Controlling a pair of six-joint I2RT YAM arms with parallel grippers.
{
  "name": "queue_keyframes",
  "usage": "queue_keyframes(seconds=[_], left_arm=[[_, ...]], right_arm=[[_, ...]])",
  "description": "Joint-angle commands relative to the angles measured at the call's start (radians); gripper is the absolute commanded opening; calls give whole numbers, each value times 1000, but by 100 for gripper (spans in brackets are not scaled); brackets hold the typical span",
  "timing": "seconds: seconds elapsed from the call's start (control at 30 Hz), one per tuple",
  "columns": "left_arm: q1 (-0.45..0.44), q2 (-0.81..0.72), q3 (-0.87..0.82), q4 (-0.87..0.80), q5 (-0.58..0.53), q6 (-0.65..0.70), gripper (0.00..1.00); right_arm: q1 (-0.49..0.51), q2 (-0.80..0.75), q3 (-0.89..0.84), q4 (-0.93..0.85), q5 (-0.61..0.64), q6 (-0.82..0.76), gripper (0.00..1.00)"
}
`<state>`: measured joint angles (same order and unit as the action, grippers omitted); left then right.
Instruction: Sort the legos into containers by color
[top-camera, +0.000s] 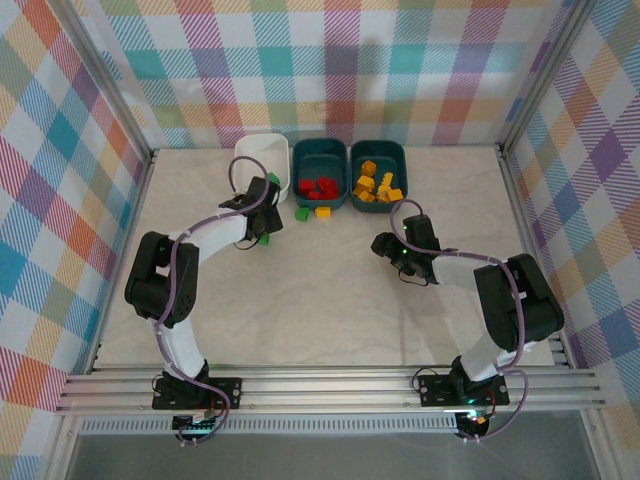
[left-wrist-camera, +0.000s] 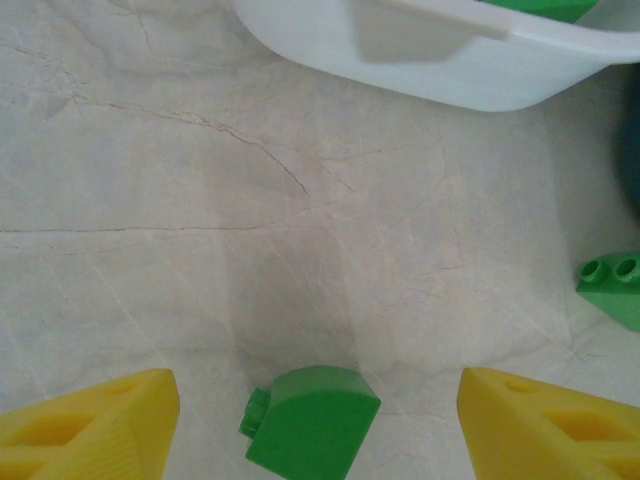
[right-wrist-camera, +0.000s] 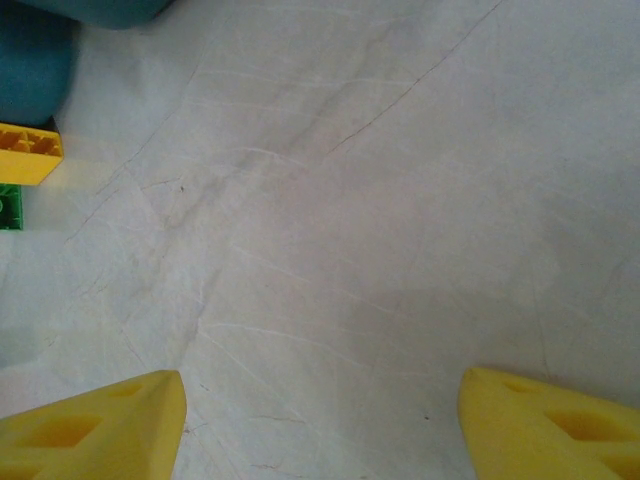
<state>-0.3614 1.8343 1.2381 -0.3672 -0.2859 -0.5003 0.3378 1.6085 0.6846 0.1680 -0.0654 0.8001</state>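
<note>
Left hand (left-wrist-camera: 318, 398) near green-stocked white tub (left-wrist-camera: 480, 80)

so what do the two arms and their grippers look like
Both arms are white tubular links joined by black joint housings, each on a black base plate. A lilac cable loops along the left arm and the right arm. A green light glows near the right wrist. The left gripper and right gripper have yellow wedge-shaped fingers with recessed pockets.
</note>
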Motion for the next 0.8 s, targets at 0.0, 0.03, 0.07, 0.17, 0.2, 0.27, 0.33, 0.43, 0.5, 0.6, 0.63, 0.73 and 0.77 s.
queue_keyframes(seconds=[0.0,0.03,0.07,0.17,0.2,0.27,0.33,0.43,0.5,0.6,0.63,0.73,0.77], left_arm=[[0,33,2,-9,49,82,76],[-2,47,16,-19,57,97,76],[-2,63,23,-22,62,111,76],[-2,111,47,-31,73,144,75],[-2,120,46,-27,70,149,73],[1,129,41,-16,66,149,71],[3,139,42,-12,71,150,65],[2,136,36,-16,73,148,53],[2,124,23,-14,73,144,48],[1,112,14,-22,82,137,45],[0,108,10,-24,88,134,45],[-5,81,0,-21,109,115,42],[-7,69,1,-23,114,108,41]], right_arm=[[4,33,9,18,-17,-2,73],[3,34,10,21,-17,-1,73],[4,34,11,19,-17,-2,73],[4,32,9,17,-15,-4,73],[4,31,9,16,-13,-3,73],[4,31,10,16,-13,-5,73],[3,33,10,16,-14,-3,73],[4,39,11,20,-22,0,73],[4,42,12,23,-26,2,73],[4,41,13,24,-29,2,73],[4,38,12,22,-28,2,73],[4,33,11,20,-26,1,73],[4,33,9,21,-26,0,73]])
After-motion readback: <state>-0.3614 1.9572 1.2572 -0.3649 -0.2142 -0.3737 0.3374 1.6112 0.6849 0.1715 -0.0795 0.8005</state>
